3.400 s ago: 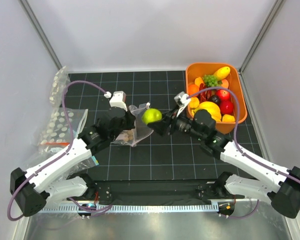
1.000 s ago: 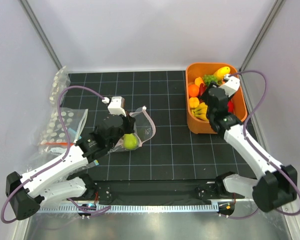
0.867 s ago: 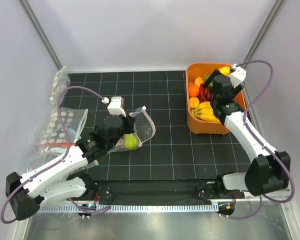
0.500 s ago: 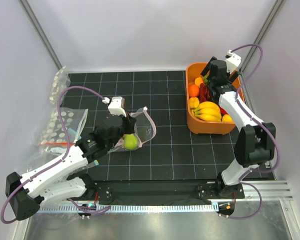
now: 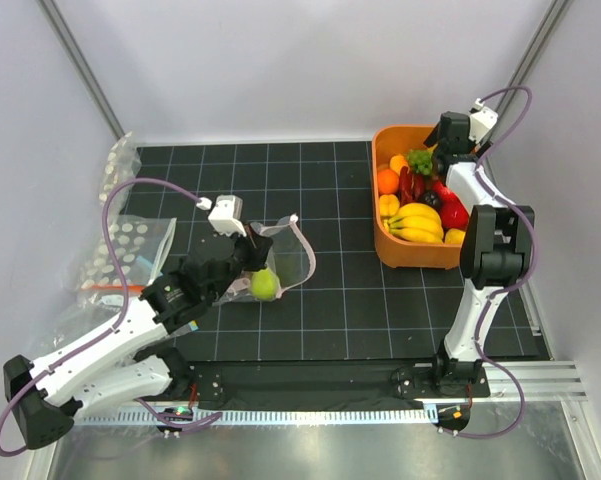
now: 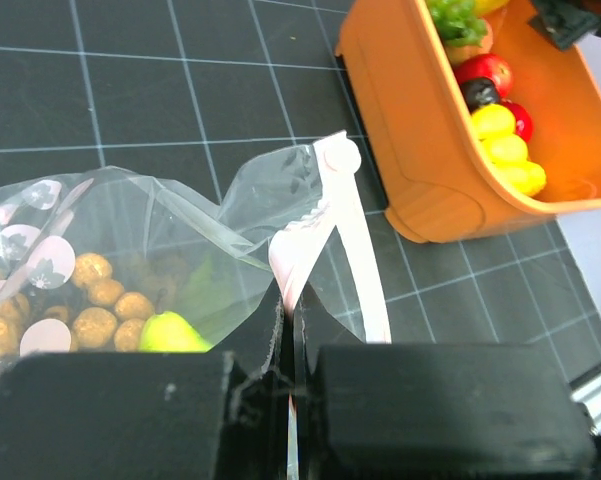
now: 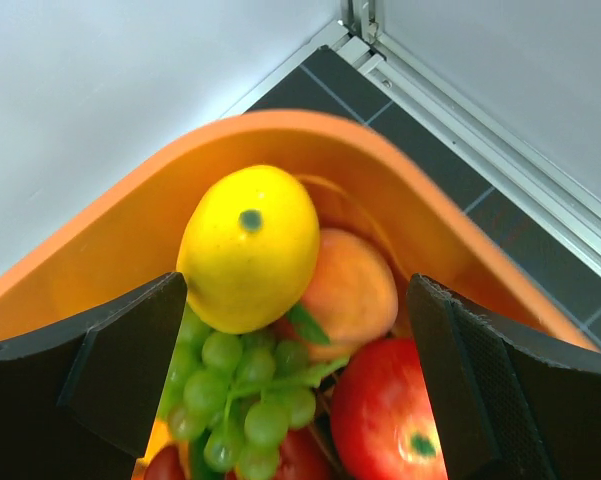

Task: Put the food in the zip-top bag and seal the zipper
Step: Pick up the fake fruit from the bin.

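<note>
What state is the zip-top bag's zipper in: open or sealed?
Open: the zipper gapes, its strips apart; the left gripper is shut on one. The green fruit sits inside.

We see a black mat [image 5: 360,290] ruled with a thin pale grid. On the far right, the tub [image 5: 410,255] is orange. In it we make out a yellow lemon [image 7: 248,245], green grapes [image 7: 245,400], a peach-orange fruit [image 7: 348,290], a red apple [image 7: 395,425] and yellow bananas [image 5: 418,222]. The zip-top bag [image 6: 160,200] is clear with pale pink dots, and its zipper [image 6: 358,250] is pale pink. Through the bag show a yellow-green fruit [image 5: 265,285] and a brown nut cluster [image 6: 90,300]. At the left, the spare bags [image 5: 130,245] are clear with white dots and an orange strip.
</note>
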